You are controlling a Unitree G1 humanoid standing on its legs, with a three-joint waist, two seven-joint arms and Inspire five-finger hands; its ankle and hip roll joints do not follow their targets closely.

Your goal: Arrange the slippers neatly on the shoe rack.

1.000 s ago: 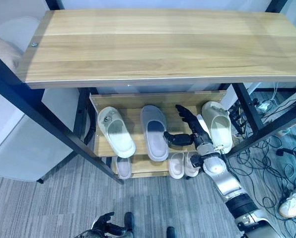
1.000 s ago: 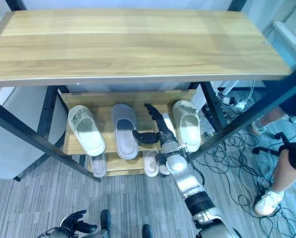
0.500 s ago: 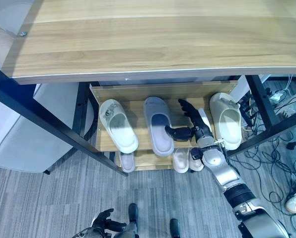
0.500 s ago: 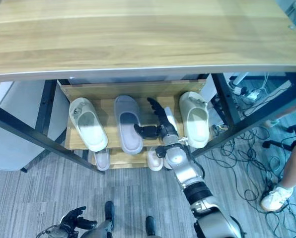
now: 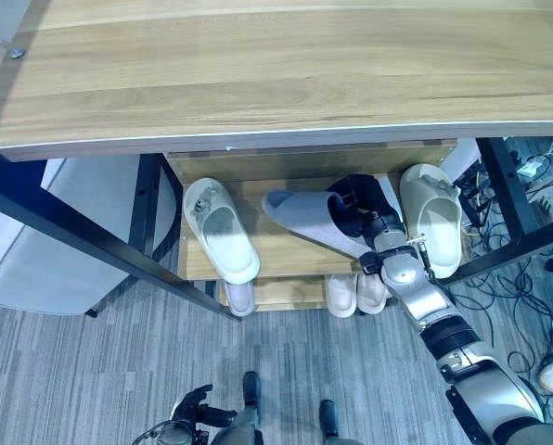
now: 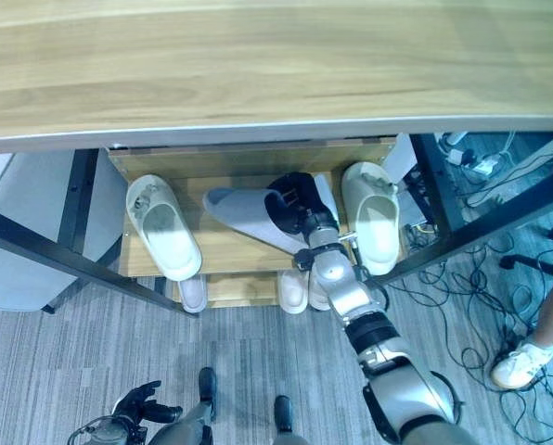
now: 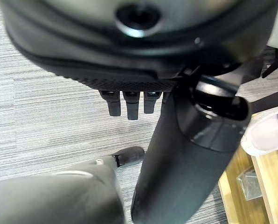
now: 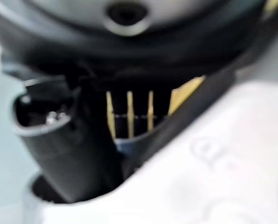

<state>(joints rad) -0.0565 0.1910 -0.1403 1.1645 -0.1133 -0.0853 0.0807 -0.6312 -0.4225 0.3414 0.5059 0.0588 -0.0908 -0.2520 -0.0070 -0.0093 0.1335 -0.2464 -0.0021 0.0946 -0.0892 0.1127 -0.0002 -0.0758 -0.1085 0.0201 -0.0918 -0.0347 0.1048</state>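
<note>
Left eye view: right robot hand (image 5: 355,211) grips the tilted grey slipper (image 5: 306,215) above the shoe rack (image 5: 276,255).

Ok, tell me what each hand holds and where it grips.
Right hand grips the grey slipper at its heel end, tilted off the shelf. Left hand holds nothing.

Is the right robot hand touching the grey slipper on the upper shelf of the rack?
Touching. In the left eye view the right robot hand lies over the heel end of the grey foam slipper, which is turned askew.
</note>
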